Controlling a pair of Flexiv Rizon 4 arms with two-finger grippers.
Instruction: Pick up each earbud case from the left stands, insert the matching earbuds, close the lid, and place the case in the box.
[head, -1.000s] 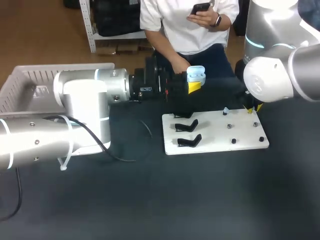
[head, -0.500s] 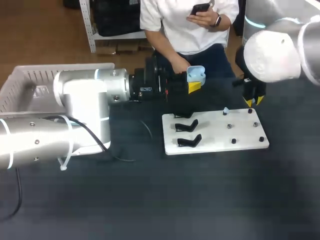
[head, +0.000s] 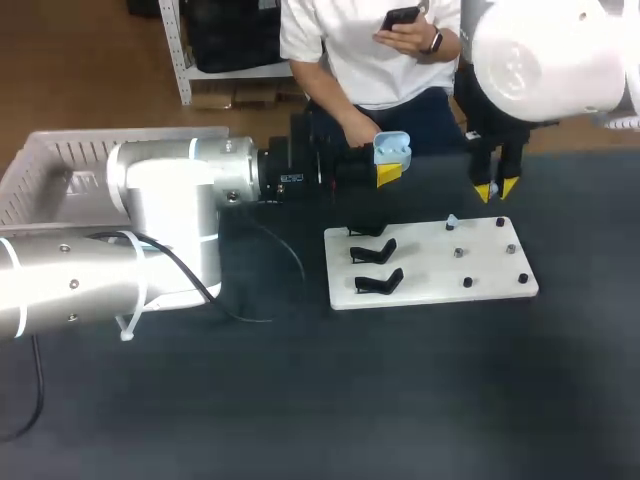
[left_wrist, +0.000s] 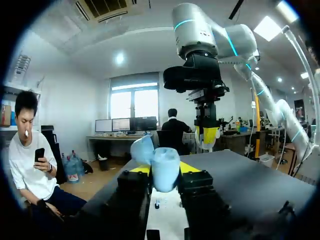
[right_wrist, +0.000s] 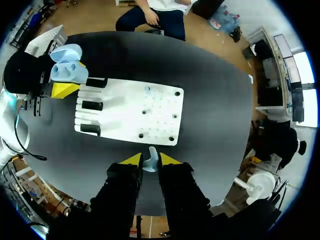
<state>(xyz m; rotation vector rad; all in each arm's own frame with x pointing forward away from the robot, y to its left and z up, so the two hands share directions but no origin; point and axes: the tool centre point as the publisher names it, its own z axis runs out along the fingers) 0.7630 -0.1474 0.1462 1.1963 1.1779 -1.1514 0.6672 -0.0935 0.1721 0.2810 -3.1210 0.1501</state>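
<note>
Head view, left arm: it comes in from the left, with the forearm level above the table (head: 400, 400) and reaching toward the far middle.
Head view, left jaws: the left gripper (head: 388, 168) is clamped on the light-blue earbud case (head: 392, 148). The lid is up, and the case is held in the air just past the far-left corner of the white board (head: 430, 288).
Head view, right arm: it enters from the far right corner with the wrist hanging straight down. The right gripper (head: 496, 187) is raised above the board's far-right edge, yellow tips down and close together.
Head view, board: three black stands (head: 377, 283) sit on its left part and small pegs (head: 467, 282) on its right. A tiny light-blue piece (head: 452, 222) near the far edge is an earbud on a peg.
Head view, room: dark tabletop lies open near and to the right of the board. The white box (head: 60, 160) sits at the far left, partly behind the left arm.
Left wrist view, case: it stands between the two yellow tips, both pressing its sides, with the lid tilted open.
Left wrist view, clearance: the right gripper hangs ahead of the case, well apart from it, and the board lies below.
Right wrist view, jaws: the fingers are nearly together, pinching a light-blue earbud (right_wrist: 150, 161) between the yellow tips.
Right wrist view, layout: the board lies below and ahead of the gripper. Beyond the board's stand end, the open case shows two wells while held by the left gripper.
</note>
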